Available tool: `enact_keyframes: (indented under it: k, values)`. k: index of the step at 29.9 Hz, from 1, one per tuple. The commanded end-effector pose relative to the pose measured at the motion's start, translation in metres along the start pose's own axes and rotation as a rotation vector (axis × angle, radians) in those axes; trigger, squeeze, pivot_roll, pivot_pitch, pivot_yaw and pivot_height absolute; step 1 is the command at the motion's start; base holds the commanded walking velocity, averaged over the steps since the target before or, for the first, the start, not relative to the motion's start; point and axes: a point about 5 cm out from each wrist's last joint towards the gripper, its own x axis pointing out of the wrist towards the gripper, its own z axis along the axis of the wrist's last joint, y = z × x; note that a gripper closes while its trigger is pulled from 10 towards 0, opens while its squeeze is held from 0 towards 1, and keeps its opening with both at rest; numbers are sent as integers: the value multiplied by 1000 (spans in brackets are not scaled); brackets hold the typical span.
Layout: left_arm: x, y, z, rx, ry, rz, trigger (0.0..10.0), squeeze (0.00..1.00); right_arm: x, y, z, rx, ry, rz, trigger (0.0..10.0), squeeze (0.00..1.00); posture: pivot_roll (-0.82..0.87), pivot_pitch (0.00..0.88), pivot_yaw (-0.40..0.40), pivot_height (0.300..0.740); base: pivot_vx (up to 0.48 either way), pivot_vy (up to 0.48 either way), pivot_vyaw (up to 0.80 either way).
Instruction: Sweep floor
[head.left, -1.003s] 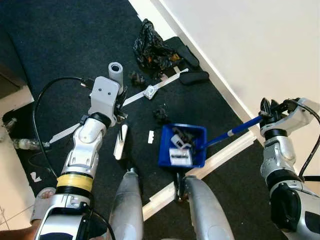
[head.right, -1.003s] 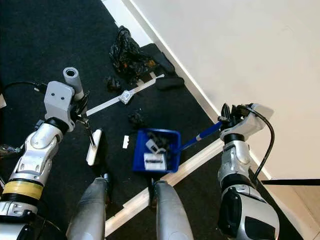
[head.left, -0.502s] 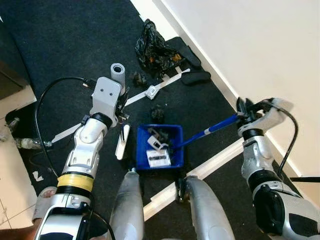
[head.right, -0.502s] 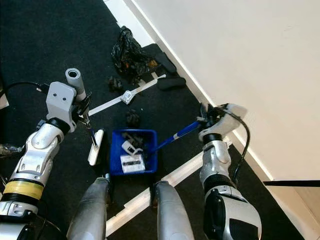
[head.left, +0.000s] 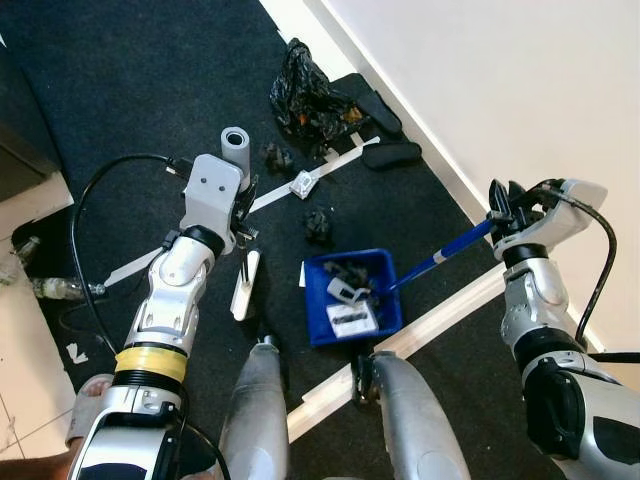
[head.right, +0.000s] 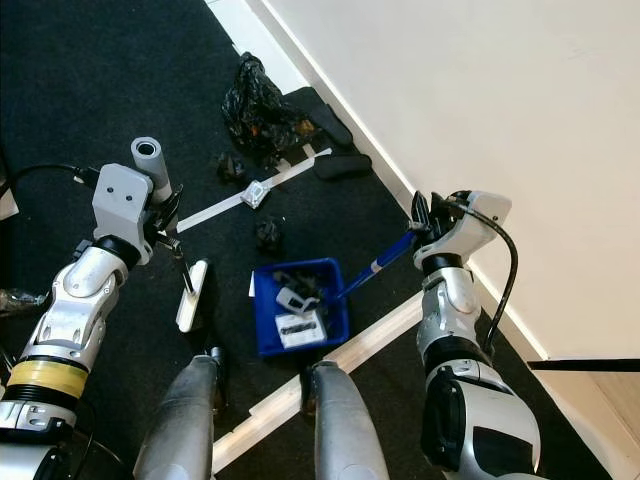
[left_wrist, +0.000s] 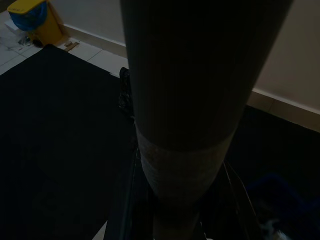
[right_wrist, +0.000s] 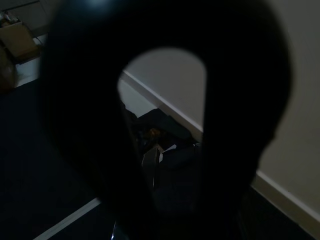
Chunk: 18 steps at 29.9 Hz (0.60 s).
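Mid-sweep, collecting litter into the blue dustpan (head.left: 352, 299) on the dark carpet, already holding scraps. Right gripper (head.left: 512, 200) clamped on the dustpan's long blue handle (head.left: 440, 258); left gripper (head.left: 242, 212) closed around the broom pole (head.left: 233, 147), white brush head (head.left: 244, 284) just beside the pan. Next, probably: brush the dark crumpled scrap (head.left: 318, 224) near the pan's far edge into it.
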Motion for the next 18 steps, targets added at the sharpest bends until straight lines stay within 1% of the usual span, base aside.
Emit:
enact_keyframes:
  k: [1, 5, 8, 9, 10, 11, 16, 18]
  values:
    - [-4, -2, -7, 3, 22, -12, 10000, 0, -6, -4, -6, -20, 31, -1, 10000, 0, 155, 304, -48, 740, 0, 0, 0]
    - [-4, -3, -7, 1, 23, -14, 10000, 0, -9, -1, -11, -36, 56, 16, 10000, 0, 154, 306, -47, 740, 0, 0, 0]
    - [-4, -4, -10, -1, 32, -20, 10000, 0, -17, 11, -27, -79, 134, 66, 10000, 0, 151, 304, -46, 740, 0, 0, 0]
    - [-4, -4, -10, -1, 32, -20, 10000, 0, -17, 11, -27, -79, 134, 66, 10000, 0, 151, 304, -46, 740, 0, 0, 0]
    - [-3, -5, -11, -1, 36, -22, 10000, 0, -20, 18, -35, -117, 168, 83, 10000, 0, 150, 304, -45, 740, 0, 0, 0]
    - [-3, -5, -11, -1, 37, -22, 10000, 0, -21, 19, -36, -128, 174, 84, 10000, 0, 150, 304, -45, 740, 0, 0, 0]
    - [-2, -4, -11, -3, 40, -18, 10000, 0, -23, 25, -40, -166, 174, 48, 10000, 0, 147, 301, -43, 740, 0, 0, 0]
    - [-2, -5, -11, -5, 40, -16, 10000, 0, -24, 26, -41, -169, 159, 5, 10000, 0, 148, 301, -44, 740, 0, 0, 0]
